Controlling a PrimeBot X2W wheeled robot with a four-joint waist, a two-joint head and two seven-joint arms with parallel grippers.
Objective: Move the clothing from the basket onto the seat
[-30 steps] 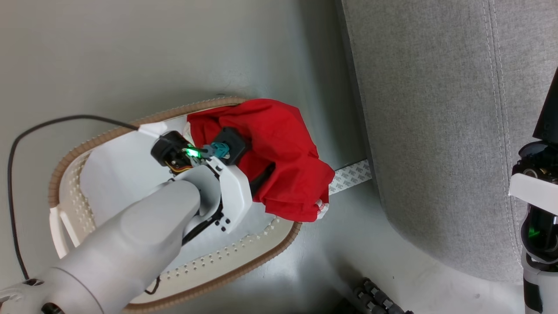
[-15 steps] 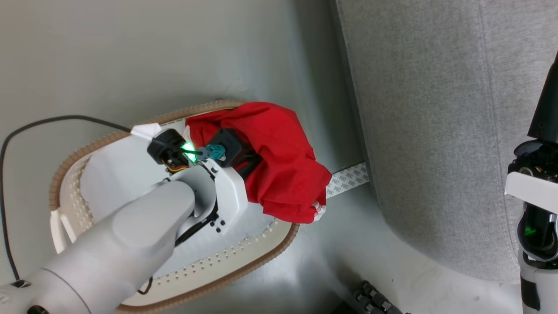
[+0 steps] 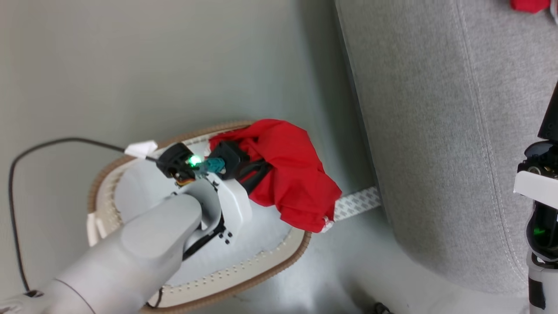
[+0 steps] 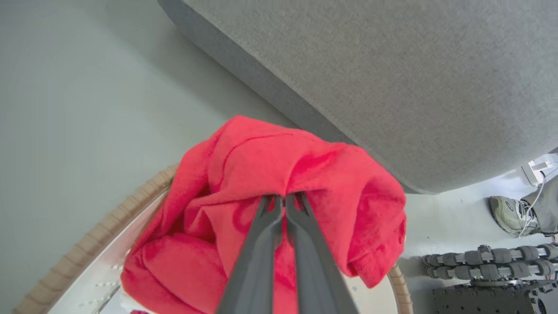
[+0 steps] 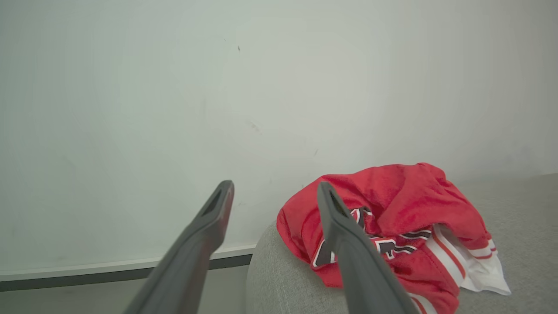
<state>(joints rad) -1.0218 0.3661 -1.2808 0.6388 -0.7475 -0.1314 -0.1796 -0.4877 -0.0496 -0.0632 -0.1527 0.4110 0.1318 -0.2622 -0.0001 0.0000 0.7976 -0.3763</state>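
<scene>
Gripping clothing, left pincer angled down

Navy-and-white characters on the crumpled bright red striped garment are folded beyond reading; the grey print repeated on the white floor strip is too small.

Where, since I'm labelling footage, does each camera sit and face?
Head view: from the head down onto basket, sofa; left forearm shows.
Left wrist view: along left gripper, shut on red garment.
Right wrist view: along open right gripper, toward wall and numbered garment.
Head and left wrist share red garment, basket, sofa.
</scene>
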